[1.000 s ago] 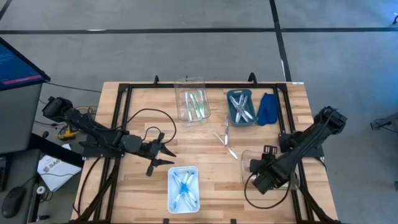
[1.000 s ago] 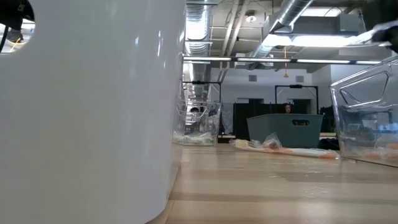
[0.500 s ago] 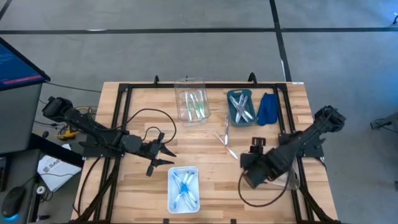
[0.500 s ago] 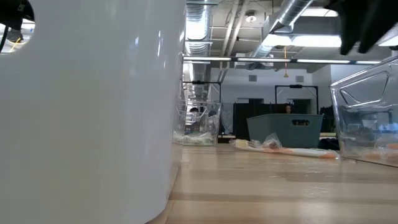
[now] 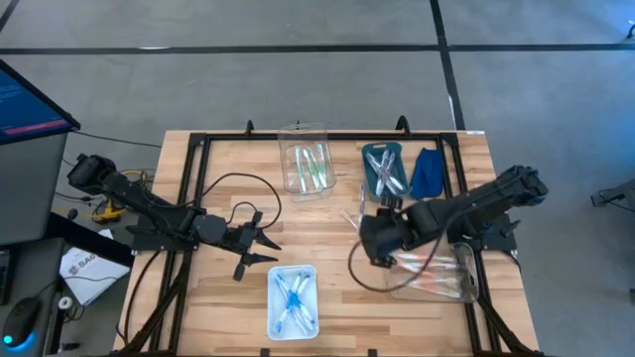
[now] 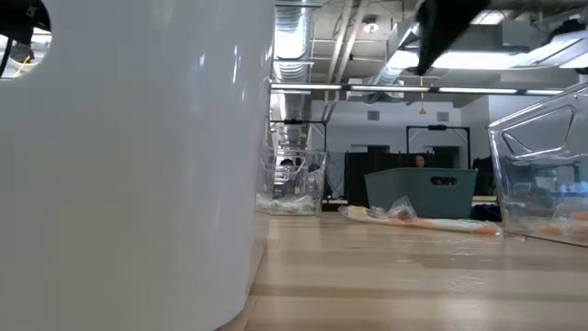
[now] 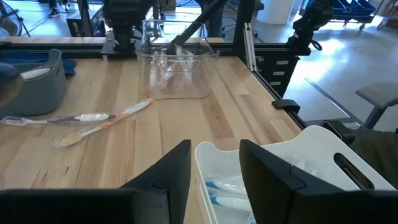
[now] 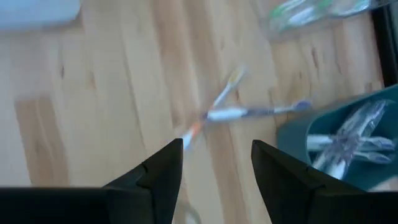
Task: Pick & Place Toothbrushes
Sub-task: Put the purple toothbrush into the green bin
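Observation:
Two loose toothbrushes (image 8: 231, 109) lie crossed on the wood: a whitish one and one with an orange-pink end, also in the left wrist view (image 7: 93, 120) and the low view (image 6: 413, 219). My right gripper (image 8: 214, 168) is open and hovers above them, near the table's middle (image 5: 367, 236). Other toothbrushes lie sorted in bins: green in the far clear bin (image 5: 306, 159), white-grey in the teal bin (image 5: 385, 171), blue in the white bin (image 5: 293, 297), orange-pink in the near clear bin (image 5: 437, 276). My left gripper (image 5: 260, 241) waits open at the table's left, beside the white bin (image 7: 280, 174).
A folded blue cloth (image 5: 427, 174) lies right of the teal bin. A black frame (image 5: 198, 149) runs round the table top. A cable (image 5: 233, 183) loops by the left arm. In the low view the white bin's wall (image 6: 129, 156) fills the left half.
My right gripper has swung from above the near clear bin toward the table's left and far edge, and now stands over the loose toothbrushes. The near clear bin with its orange-pink toothbrushes has come into view from under the arm.

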